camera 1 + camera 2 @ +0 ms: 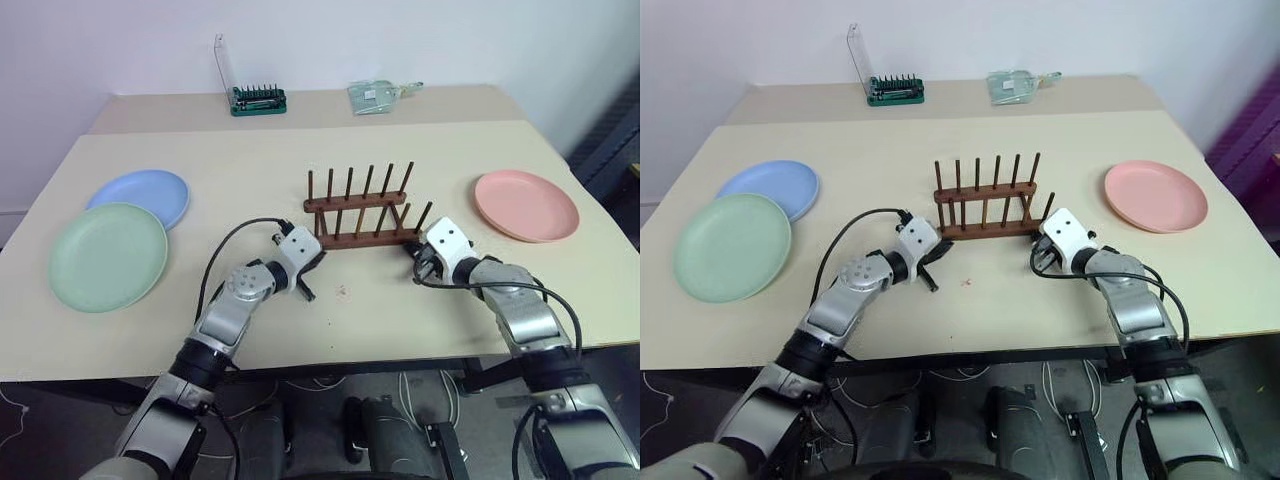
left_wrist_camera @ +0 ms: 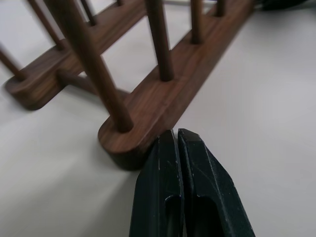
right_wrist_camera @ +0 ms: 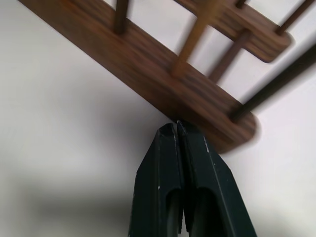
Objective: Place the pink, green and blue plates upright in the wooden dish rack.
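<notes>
Pale beige tabletop point(image 1: 400, 320), matte, with everything laid out on it. Far left, near edge: green plate point(image 1: 108, 256), lying flat. Blue plate point(image 1: 141, 197) just behind it, also flat, its near rim tucked under or against the green one. Both well apart from the rack.

Centre: wooden dish rack point(image 1: 362, 212), dark reddish-brown, two rails, thin upright pegs, no plate in it. Left gripper point(image 1: 309, 268) sits at the rack's left end, right gripper point(image 1: 418, 258) at its right end, so the rack lies between the two. Far right: pink plate point(image 1: 526, 205), flat, alone, well clear of the rack and the right gripper.

Back of the table: green screwdriver-bit holder point(image 1: 259, 99) with clear lid raised, and a clear plastic packet point(image 1: 377, 95) to its right.

Wrist views add what the head camera cannot settle. Left wrist: both black fingers point(image 2: 163, 197) pressed together, nothing between them, tips right at the rounded end of the near rail; touching or just short, cannot tell. Right wrist: fingers point(image 3: 197, 187) likewise pressed together and empty, tips meeting the side edge of the near rail close to its rounded end. The head views alone give the plates' places.
</notes>
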### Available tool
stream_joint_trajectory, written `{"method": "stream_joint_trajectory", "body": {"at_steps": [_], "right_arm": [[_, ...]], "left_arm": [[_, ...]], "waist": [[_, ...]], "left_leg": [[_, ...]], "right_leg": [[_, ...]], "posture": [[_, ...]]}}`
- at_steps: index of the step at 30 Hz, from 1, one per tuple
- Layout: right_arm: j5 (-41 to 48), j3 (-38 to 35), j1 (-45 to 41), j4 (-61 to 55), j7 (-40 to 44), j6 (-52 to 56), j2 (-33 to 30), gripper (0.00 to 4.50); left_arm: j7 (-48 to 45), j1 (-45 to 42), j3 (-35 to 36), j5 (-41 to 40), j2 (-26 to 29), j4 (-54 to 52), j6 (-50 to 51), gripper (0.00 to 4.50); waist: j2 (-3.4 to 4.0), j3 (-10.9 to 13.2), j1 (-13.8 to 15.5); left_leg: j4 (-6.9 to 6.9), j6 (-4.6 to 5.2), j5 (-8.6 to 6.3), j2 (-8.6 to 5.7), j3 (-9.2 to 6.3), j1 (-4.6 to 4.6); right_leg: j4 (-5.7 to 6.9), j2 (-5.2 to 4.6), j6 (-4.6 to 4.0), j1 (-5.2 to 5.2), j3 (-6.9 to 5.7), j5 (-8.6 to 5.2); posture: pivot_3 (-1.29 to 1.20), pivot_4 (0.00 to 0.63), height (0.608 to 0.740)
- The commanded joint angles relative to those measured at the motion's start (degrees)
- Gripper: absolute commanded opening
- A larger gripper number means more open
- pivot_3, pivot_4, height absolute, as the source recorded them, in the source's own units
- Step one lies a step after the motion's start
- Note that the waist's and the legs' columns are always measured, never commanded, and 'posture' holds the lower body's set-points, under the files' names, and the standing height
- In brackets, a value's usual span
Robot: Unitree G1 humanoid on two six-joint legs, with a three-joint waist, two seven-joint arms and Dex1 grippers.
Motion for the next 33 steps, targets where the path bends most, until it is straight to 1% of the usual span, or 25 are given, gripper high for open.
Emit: {"method": "stream_joint_trajectory", "body": {"at_steps": [1, 6, 9, 11, 13, 14, 16, 17, 19, 21, 23, 28, 30, 33], "right_arm": [[-1.3, 0.1, -2.3, 3.4, -1.0, -2.0, 0.8, 0.05], [-2.4, 0.3, -5.0, 7.6, -1.7, -4.7, 1.9, 0.05], [-2.3, -0.2, -4.4, 6.6, -1.2, -5.0, 1.6, 0.05], [-0.7, -1.5, -2.7, 3.9, 1.1, -4.4, -0.2, 0.05], [1.0, -4.3, -0.3, -0.1, 3.6, -3.2, -4.0, 0.55], [1.8, -6.3, 0.9, -2.3, 4.2, -2.5, -6.1, 0.9], [2.2, -8.6, 2.0, -4.6, 3.6, -1.7, -8.5, 1.78], [1.5, -9.6, 2.2, -4.7, 2.6, -1.8, -10.0, 2.34], [0.2, -11.1, 2.3, -3.8, 2.2, -1.9, -13.4, 3.29], [-0.7, -11.2, 1.8, -1.5, 2.3, -2.1, -15.6, 3.29], [-2.7, -10.1, 0.4, 3.0, 1.2, -3.0, -16.7, 3.29], [-7.8, -5.9, -8.7, 23.0, -2.6, -9.1, -15.6, 3.29], [-8.5, -4.8, -11.3, 28.3, -3.1, -11.3, -15.2, 3.29], [-9.5, -3.8, -14.5, 34.9, -3.9, -14.1, -14.9, 2.5]], "left_arm": [[1.6, -0.9, 1.5, 2.0, 0.7, 6.0, -1.1, 0.08], [2.2, -3.0, 1.7, 2.4, 0.5, 10.3, -3.7, 0.08], [2.1, -2.6, 1.4, 2.6, 0.6, 10.2, -4.4, 0.08], [1.9, -1.8, 1.1, 2.9, 1.0, 8.6, -4.8, 0.08], [-0.3, -0.1, 0.7, 2.1, 1.6, 3.3, -6.2, 0.08], [-2.4, 0.9, 0.5, 0.6, 1.8, -0.8, -6.7, 0.08], [-6.0, 2.5, 0.3, -2.1, 1.8, -6.8, -6.8, 0.08], [-8.6, 3.3, 0.2, -4.4, 1.8, -10.6, -6.0, 0.08], [-13.6, 4.5, 0.0, -9.7, 1.6, -17.3, -2.8, 0.08], [-17.0, 4.9, -0.3, -13.0, 1.7, -21.1, 0.3, 0.08], [-19.6, 4.9, -1.2, -14.5, 2.2, -23.3, 2.7, 0.08], [-21.6, 3.7, -2.2, -14.8, 2.2, -24.1, 4.3, 0.08], [-21.6, 3.5, -2.0, -14.9, 2.1, -24.3, 4.5, 0.08], [-21.1, 3.7, -1.6, -14.9, 2.1, -24.8, 5.2, 0.08]], "waist": [[0.01, 0.0, 0.0], [0.01, 0.0, -0.1], [0.02, 0.0, -0.2], [0.02, 0.0, -0.1], [0.03, 0.0, -0.1], [0.03, 0.0, 0.1], [0.05, 0.0, 0.2], [0.04, 0.0, 0.2], [0.04, 0.1, 0.3], [0.03, 0.1, 0.3], [0.03, 0.0, 0.1], [0.04, 0.1, -0.8], [0.04, 0.1, -1.1], [0.04, 0.1, -1.1]], "left_leg": [[-0.02, 0.0, 0.0, 0.0, 0.0, 0.0], [-0.04, 0.0, 0.0, 0.0, 0.03, 0.01], [-0.04, 0.0, 0.0, 0.0, 0.03, 0.02], [-0.05, 0.0, 0.0, 0.04, 0.04, 0.01], [-0.08, 0.0, 0.0, 0.05, 0.04, 0.0], [-0.13, 0.0, 0.0, 0.05, 0.04, -0.01], [-0.18, 0.01, -0.01, 0.02, 0.08, -0.08], [-0.18, 0.02, -0.02, 0.01, 0.13, -0.15], [-0.15, 0.02, -0.02, 0.0, 0.17, -0.22], [-0.12, 0.02, -0.02, 0.0, 0.14, -0.27], [-0.12, 0.01, -0.03, -0.03, 0.14, -0.26], [-0.14, 0.04, -0.03, -0.09, 0.11, -0.25], [-0.15, 0.05, -0.02, -0.11, 0.1, -0.29], [-0.16, 0.05, -0.02, -0.12, 0.08, -0.3]], "right_leg": [[0.0, 0.0, 0.0, 0.0, 0.0, 0.0], [0.0, -0.01, 0.0, 0.01, 0.0, 0.0], [0.01, -0.01, 0.0, 0.01, 0.01, 0.0], [0.01, -0.02, 0.0, 0.01, 0.01, 0.0], [0.0, -0.04, 0.0, -0.01, 0.01, 0.0], [-0.01, -0.08, 0.03, -0.01, 0.01, -0.02], [-0.03, -0.16, 0.08, -0.1, 0.03, -0.06], [-0.03, -0.19, 0.08, -0.17, 0.04, -0.06], [-0.05, -0.2, 0.08, -0.25, 0.05, -0.05], [-0.07, -0.2, 0.08, -0.25, 0.04, -0.06], [-0.13, -0.17, 0.09, -0.23, 0.04, -0.06], [-0.15, -0.05, 0.09, -0.25, 0.05, -0.07], [-0.14, -0.05, 0.09, -0.29, 0.06, -0.07], [-0.14, -0.02, 0.1, -0.28, 0.09, -0.07]], "posture": [[0.0, 0.15, 0.73], [0.0, 0.15, 0.73], [0.0, 0.15, 0.73], [0.0, 0.15, 0.73], [0.0, 0.15, 0.73], [0.0, 0.15, 0.73], [0.0, 0.15, 0.73], [0.0, 0.15, 0.73], [0.0, 0.15, 0.73], [0.0, 0.15, 0.73], [0.0, 0.15, 0.73], [0.0, 0.15, 0.73], [0.0, 0.15, 0.73], [0.0, 0.15, 0.73]]}}
